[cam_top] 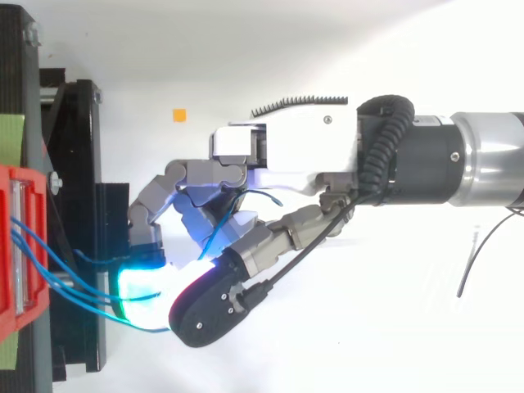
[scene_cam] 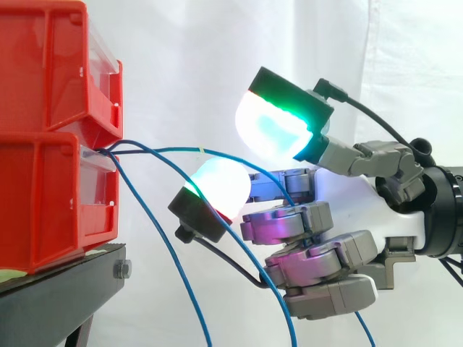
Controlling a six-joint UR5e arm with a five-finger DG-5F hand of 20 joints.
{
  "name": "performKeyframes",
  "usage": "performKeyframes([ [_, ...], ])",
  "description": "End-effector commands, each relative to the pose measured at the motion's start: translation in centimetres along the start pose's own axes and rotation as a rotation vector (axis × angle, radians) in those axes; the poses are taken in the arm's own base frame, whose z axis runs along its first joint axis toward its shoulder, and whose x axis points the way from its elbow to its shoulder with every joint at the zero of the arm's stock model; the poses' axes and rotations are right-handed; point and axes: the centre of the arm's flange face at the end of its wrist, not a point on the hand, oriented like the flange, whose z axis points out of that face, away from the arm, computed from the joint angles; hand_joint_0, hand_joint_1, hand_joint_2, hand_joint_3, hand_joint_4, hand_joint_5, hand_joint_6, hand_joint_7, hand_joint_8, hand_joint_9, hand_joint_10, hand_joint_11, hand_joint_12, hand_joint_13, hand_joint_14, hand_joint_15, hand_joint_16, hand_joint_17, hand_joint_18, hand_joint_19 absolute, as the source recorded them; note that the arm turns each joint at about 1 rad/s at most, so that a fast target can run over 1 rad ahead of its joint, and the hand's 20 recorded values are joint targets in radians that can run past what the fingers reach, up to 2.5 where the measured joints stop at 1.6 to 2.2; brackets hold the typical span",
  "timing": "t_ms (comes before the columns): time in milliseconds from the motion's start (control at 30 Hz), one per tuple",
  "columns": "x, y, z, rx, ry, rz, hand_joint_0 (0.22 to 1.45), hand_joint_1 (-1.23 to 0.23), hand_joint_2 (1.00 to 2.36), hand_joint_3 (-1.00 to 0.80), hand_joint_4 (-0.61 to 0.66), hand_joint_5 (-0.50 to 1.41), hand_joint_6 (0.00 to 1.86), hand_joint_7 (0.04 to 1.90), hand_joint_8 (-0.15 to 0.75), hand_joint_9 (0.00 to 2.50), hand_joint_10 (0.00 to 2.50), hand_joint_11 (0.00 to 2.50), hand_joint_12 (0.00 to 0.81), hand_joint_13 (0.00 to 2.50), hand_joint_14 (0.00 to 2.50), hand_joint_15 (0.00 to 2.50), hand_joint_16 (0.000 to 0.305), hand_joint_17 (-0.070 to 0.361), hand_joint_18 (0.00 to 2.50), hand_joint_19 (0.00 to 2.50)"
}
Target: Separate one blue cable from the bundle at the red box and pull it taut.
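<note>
The stacked red bins sit on a black stand. The hand hangs level with the lower bin, near its front, likely so it can draw a cable straight away from it. Its fingers are curled, and one blue cable runs from the lower bin's front in among them, apparently caught there. This thin cable is lifted above the drooping bundle under the bin's front and bows upward in a slack arch, not yet taut.
</note>
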Motion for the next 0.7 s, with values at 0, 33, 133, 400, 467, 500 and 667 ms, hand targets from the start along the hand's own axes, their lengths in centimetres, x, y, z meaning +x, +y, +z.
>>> performKeyframes([
  [0, 0.0, 0.12, 0.01, -0.001, -0.001, 0.0, 0.52, -0.57, 1.0, -0.5, 0.03, -0.13, 0.88, 0.87, 0.196, 0.55, 2.5, 1.79, 0.361, 0.82, 2.5, 1.04, 0.044, 0.099, 1.11, 1.59],
  [33, 0.0, 0.12, 0.01, -0.001, -0.001, 0.0, 0.52, -0.61, 1.0, -0.5, 0.03, -0.13, 0.88, 0.86, 0.195, 0.56, 2.5, 1.81, 0.366, 0.82, 2.5, 1.03, 0.043, 0.098, 1.13, 1.61],
  [133, 0.0, 0.14, 0.03, -0.003, -0.001, 0.002, 0.57, -0.68, 1.0, -0.5, 0.01, -0.13, 0.88, 0.88, 0.182, 0.58, 2.5, 1.85, 0.349, 0.85, 2.5, 1.09, 0.039, 0.088, 1.19, 1.8],
  [400, -0.01, 0.06, -0.01, -0.001, -0.003, 0.003, 0.6, -0.76, 1.02, -0.27, -0.07, -0.11, 0.89, 0.93, 0.131, 0.6, 2.5, 1.87, 0.343, 0.88, 2.5, 1.12, 0.038, 0.085, 1.26, 1.92],
  [467, -0.01, 0.08, 0.0, -0.003, -0.003, 0.003, 0.6, -0.77, 1.02, -0.26, -0.07, -0.11, 0.9, 0.93, 0.14, 0.61, 2.5, 1.9, 0.347, 0.87, 2.5, 1.16, 0.038, 0.086, 1.26, 1.92],
  [500, -0.01, 0.06, -0.01, -0.001, -0.003, 0.003, 0.6, -0.77, 1.02, -0.27, -0.06, -0.12, 0.89, 0.93, 0.153, 0.6, 2.5, 1.9, 0.35, 0.86, 2.5, 1.16, 0.039, 0.089, 1.24, 1.91],
  [667, -0.25, 0.16, 0.02, -0.006, -0.006, 0.002, 0.51, -0.68, 1.0, -0.5, -0.02, -0.17, 0.84, 0.78, 0.221, 0.48, 2.5, 1.76, 0.37, 0.8, 2.5, 1.06, 0.047, 0.106, 1.1, 1.6],
])
